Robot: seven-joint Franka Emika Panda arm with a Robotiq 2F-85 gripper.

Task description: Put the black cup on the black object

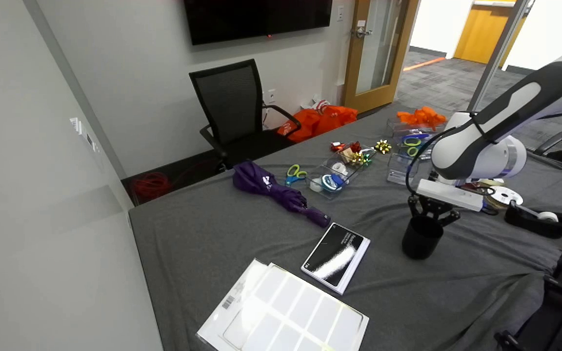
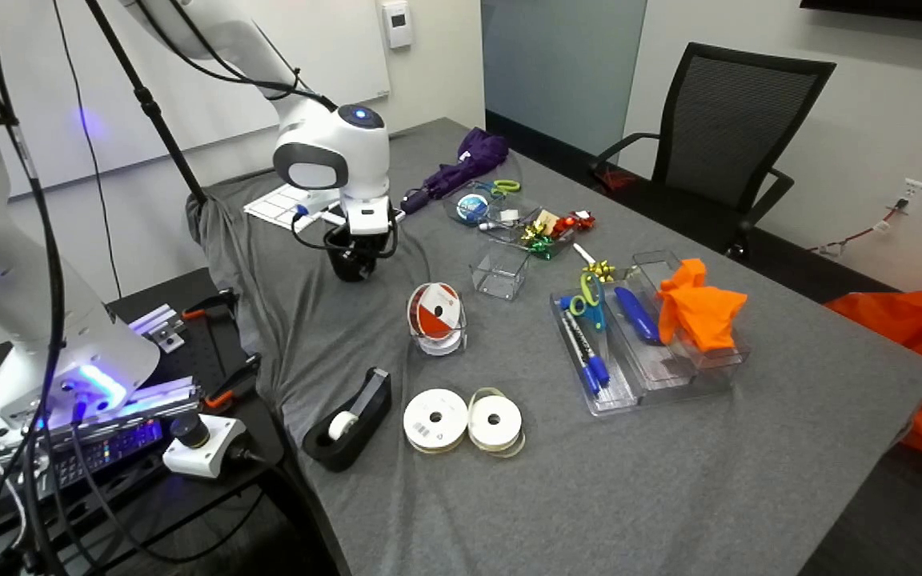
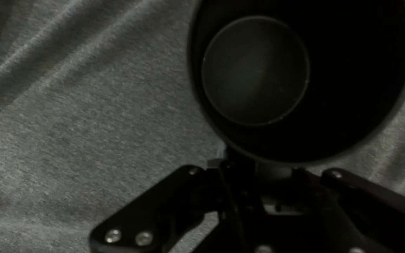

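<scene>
The black cup is upright, left of the arm's base side in an exterior view; it also shows in an exterior view and fills the upper wrist view, mouth toward the camera. My gripper is at the cup's near side by the rim. In the wrist view its fingers are drawn close together against the cup, shut on it; the gripped part is dark and mostly hidden. I cannot tell whether the base touches the cloth. The black object, flat, glossy, pale-edged, lies apart from the cup.
A white printed sheet lies beside the black object. A purple umbrella lies behind it. A tape dispenser, ribbon spools, a small clear box and a clear organizer stand on the table.
</scene>
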